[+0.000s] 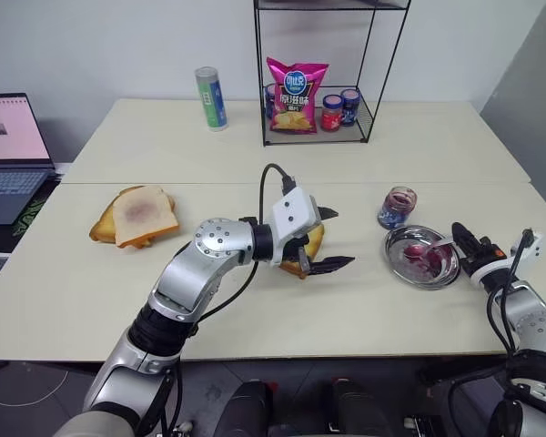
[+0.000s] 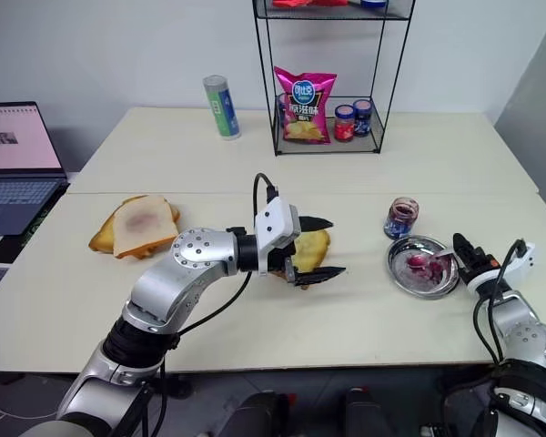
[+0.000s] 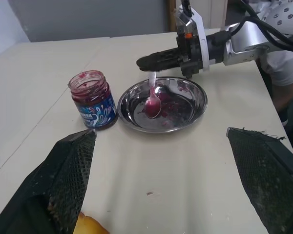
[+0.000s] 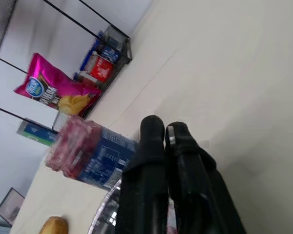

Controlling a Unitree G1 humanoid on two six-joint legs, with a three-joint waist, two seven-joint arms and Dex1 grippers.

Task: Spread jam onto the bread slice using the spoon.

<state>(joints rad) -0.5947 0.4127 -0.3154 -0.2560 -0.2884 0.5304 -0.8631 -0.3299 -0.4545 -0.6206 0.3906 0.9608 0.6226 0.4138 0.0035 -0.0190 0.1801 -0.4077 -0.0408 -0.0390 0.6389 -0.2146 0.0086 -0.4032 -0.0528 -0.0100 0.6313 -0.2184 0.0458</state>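
Observation:
The golden bread slice lies mid-table, well below the wide-spread fingers of my open left gripper; they do not touch it. To the right stands a round steel dish smeared with jam. The spoon stands tilted in the dish, its stained bowl down. My right gripper is shut on the top of the spoon's handle, reaching in over the dish's rim. An open jam jar stands just beside the dish.
A paler slice stacked on another slice lies at the table's left. A laptop sits at the far left. At the back stand a can and a wire rack holding a chip bag and two jars.

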